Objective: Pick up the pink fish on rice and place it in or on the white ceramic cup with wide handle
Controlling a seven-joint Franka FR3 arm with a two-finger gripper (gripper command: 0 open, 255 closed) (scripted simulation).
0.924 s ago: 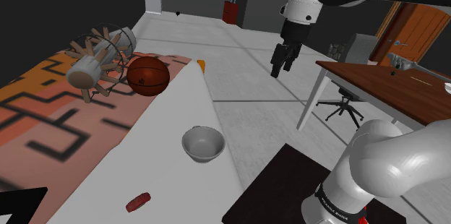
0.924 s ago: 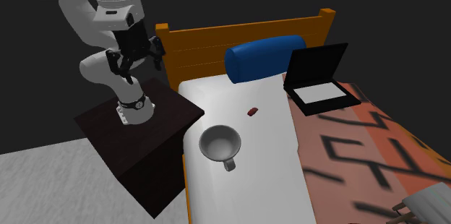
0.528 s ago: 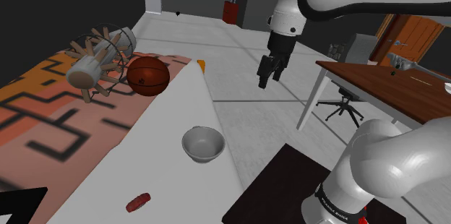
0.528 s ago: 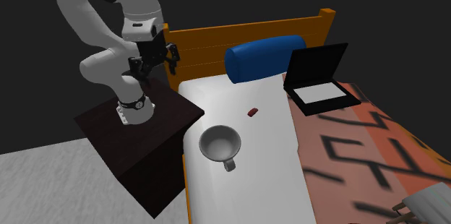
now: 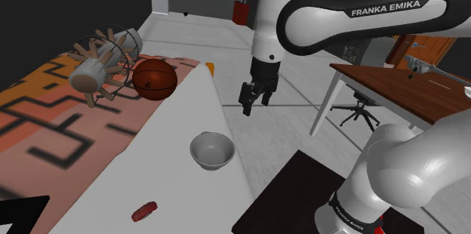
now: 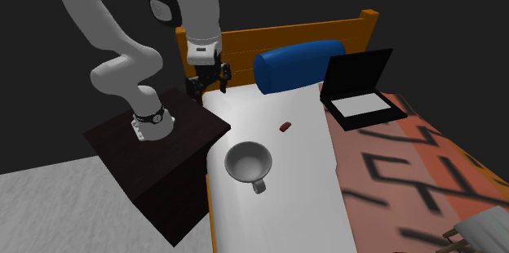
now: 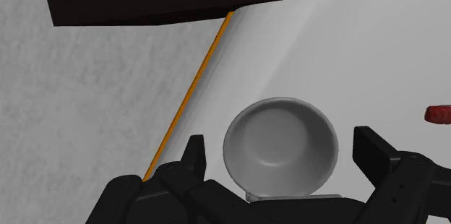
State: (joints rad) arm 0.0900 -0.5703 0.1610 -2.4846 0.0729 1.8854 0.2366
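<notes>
A small dark red piece, the fish on rice (image 5: pixel 143 211) (image 6: pixel 285 126) (image 7: pixel 438 114), lies on the white bed sheet (image 6: pixel 285 186). The pale grey cup (image 5: pixel 211 150) (image 6: pixel 249 164) (image 7: pixel 280 145) stands upright on the sheet near the bed's edge, its handle toward the bed's foot. My gripper (image 5: pixel 249 106) (image 6: pixel 207 86) (image 7: pixel 283 154) hangs open in the air above the edge of the bed, holding nothing. In the wrist view the cup lies below, between the spread fingers (image 7: pixel 194 156), and the red piece sits off beyond one finger.
A basketball (image 5: pixel 155 78) and a wooden spoked wheel (image 5: pixel 102 63) rest on the patterned blanket (image 5: pixel 45 119). A blue pillow (image 6: pixel 300 65) and an open laptop (image 6: pixel 359 88) lie by the orange headboard (image 6: pixel 277 39). The dark stand (image 6: pixel 159 141) adjoins the bed; a desk (image 5: pixel 407 89) stands behind.
The arm has swung toward the bed. The gripper moved left and lower in the shoulder view, right in the second exterior view, and stayed open.
</notes>
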